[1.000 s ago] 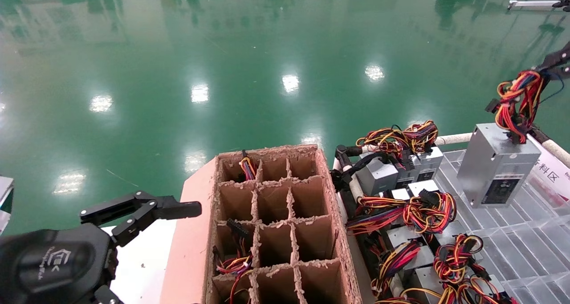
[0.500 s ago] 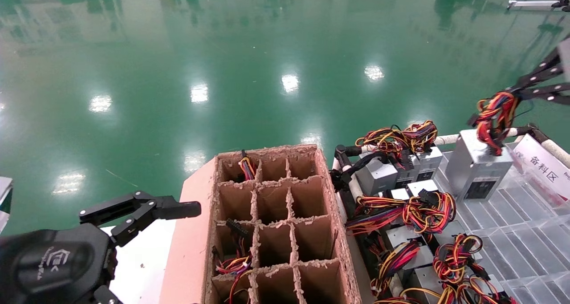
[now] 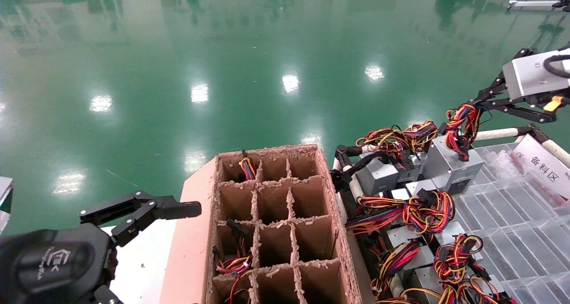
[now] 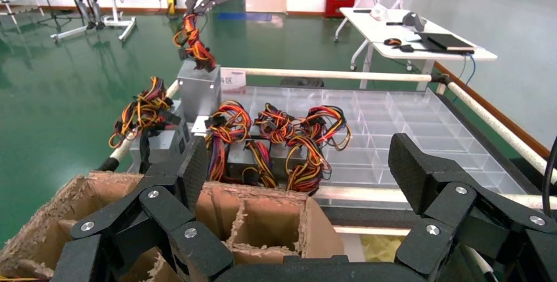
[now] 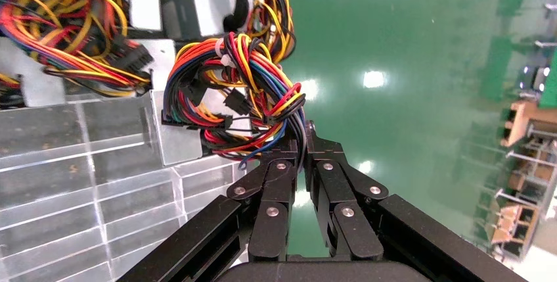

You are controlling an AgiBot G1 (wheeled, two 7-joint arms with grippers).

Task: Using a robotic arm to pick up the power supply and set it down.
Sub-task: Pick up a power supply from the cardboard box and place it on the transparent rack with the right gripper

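Cardboard divider box (image 3: 276,224) fills the foreground, most of its cells empty, a few holding wires. Beside it, a clear compartment tray (image 3: 512,233) carries a crowd of wired units (image 3: 418,215). Above the tray's far end, the right gripper (image 3: 473,106) is clamped on the wire bundle (image 3: 461,123) of the power supply (image 3: 452,164), which hangs tilted, close over the other units; whether it touches them is unclear. Pickup looks done; setting down remains, seemingly not yet finished. The left gripper (image 3: 180,209), fingers spread apart, waits just beside the box.
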